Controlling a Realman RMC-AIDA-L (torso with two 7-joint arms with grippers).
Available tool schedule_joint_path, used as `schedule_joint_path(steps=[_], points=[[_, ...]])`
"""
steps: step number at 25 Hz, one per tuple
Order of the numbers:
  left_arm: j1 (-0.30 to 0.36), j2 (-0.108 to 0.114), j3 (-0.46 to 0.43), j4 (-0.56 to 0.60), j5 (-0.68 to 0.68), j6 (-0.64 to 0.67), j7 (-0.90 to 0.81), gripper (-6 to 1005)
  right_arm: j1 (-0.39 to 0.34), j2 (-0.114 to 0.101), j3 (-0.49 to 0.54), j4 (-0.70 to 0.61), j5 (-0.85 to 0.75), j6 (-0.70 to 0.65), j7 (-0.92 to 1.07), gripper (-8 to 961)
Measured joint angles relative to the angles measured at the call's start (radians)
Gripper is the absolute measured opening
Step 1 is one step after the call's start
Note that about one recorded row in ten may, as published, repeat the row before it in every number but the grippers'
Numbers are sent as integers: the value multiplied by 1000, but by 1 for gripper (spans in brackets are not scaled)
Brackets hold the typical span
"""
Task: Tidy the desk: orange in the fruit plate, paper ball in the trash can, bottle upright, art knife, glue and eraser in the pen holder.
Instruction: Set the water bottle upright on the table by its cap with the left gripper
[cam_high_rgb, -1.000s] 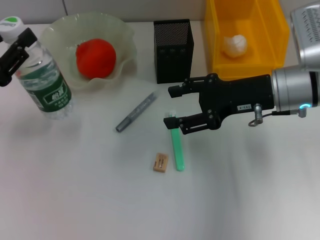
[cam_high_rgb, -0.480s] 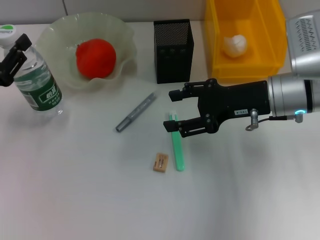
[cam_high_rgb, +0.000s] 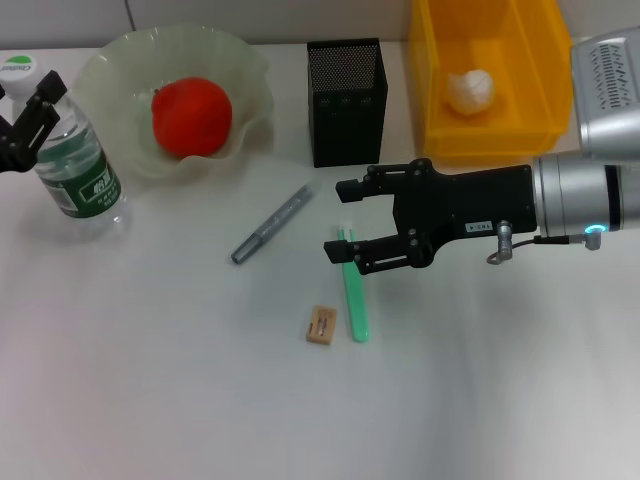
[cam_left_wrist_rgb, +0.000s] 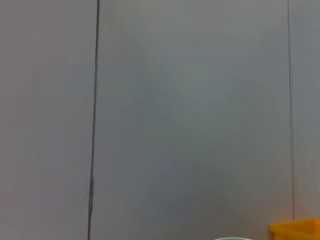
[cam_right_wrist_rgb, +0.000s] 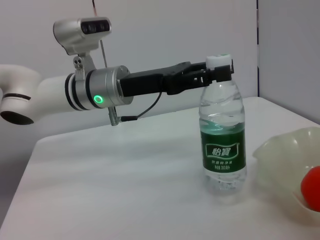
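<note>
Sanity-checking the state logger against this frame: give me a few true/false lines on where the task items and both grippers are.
1. The orange lies in the fruit plate. True.
2. The paper ball lies on the desk beside the eraser. False: it is in the yellow bin; the eraser lies by the green stick.
3. The bottle stands upright, left gripper at its cap. True.
4. The right gripper is shut on the grey pen. False: its jaws are open above the green stick's end; the grey pen lies apart.
5. The pen holder lies tipped over. False: it stands upright.
</note>
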Motion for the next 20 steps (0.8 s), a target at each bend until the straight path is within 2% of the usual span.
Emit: schedule_joint_path(steps=[20], points=[[-24, -2, 2, -29, -9, -88, 42, 461, 3, -1, 0, 1, 1, 5, -4, 782]])
